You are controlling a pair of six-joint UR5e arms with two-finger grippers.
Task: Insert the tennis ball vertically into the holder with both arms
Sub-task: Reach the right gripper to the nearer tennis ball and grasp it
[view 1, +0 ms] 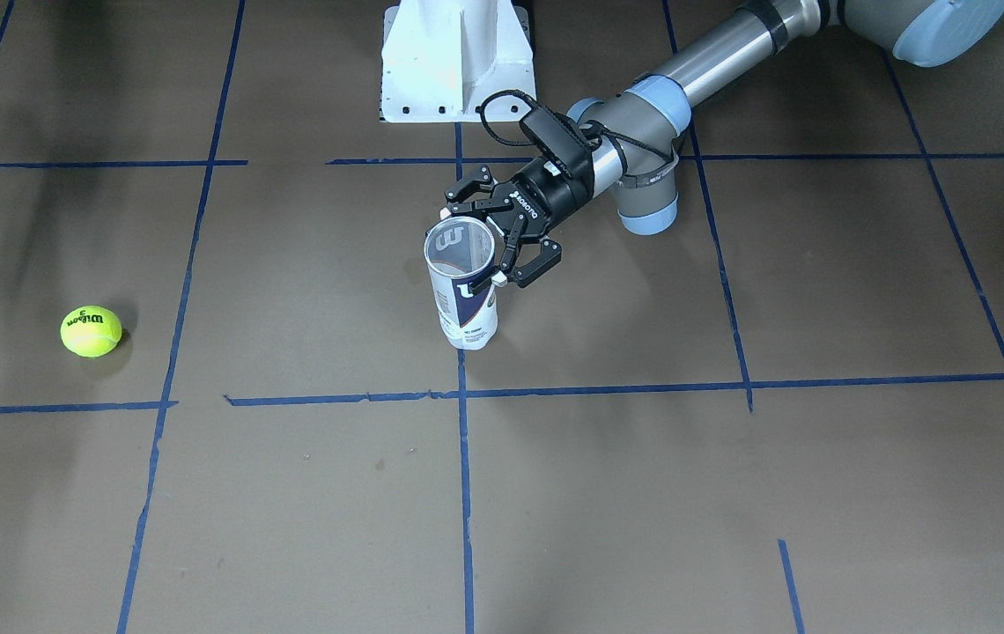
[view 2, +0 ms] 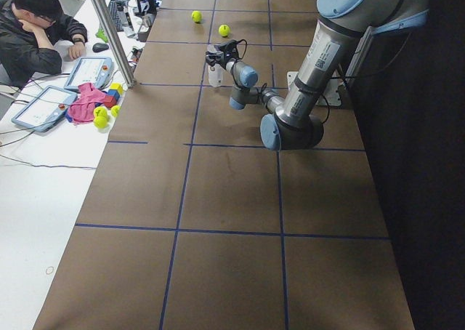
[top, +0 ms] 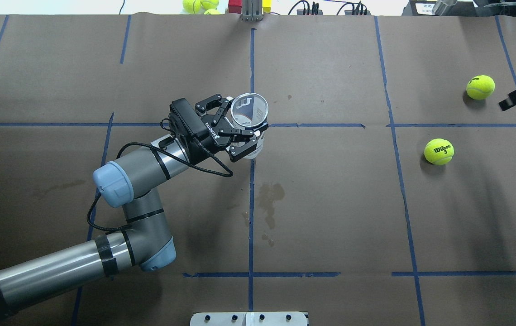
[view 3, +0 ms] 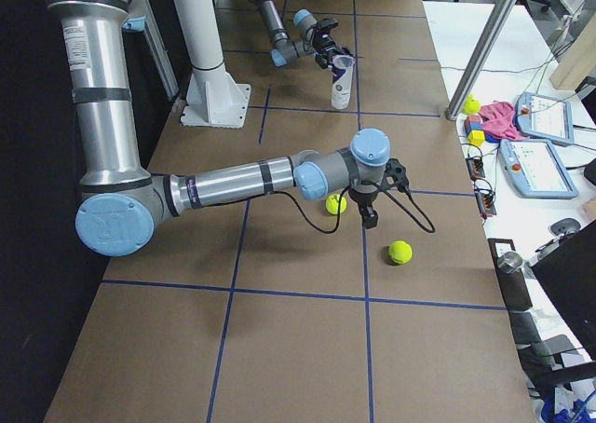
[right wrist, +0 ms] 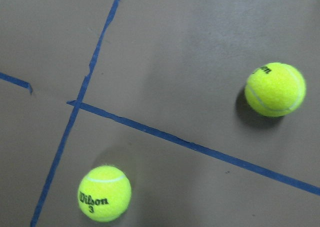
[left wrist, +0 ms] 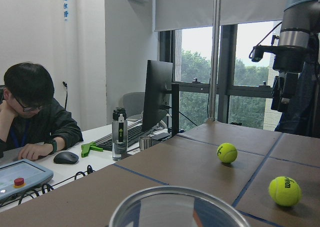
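Note:
The holder (view 1: pixel 463 291), a clear can with a white and navy label, stands upright with its mouth open at the table's middle (top: pixel 250 111). My left gripper (view 1: pixel 491 236) reaches in from the side, its fingers pressed on opposite sides of the can near the rim (top: pixel 238 129). Two tennis balls lie on the robot's right: one marked Wilson 3 (top: pixel 438 151) (right wrist: pixel 104 193), another farther out (top: pixel 480 87) (right wrist: pixel 275 89). My right gripper (view 3: pixel 369 220) hangs above the table between them, only its black tip showing in the overhead view (top: pixel 507 103). It is open.
The white bolted pedestal (view 1: pixel 458 62) stands at the robot's side of the table. A person (view 2: pixel 33 32) sits at a desk beyond the far edge, with tablets, toys and spare balls (view 2: pixel 100 115). A dried stain (top: pixel 269 199) marks the brown paper.

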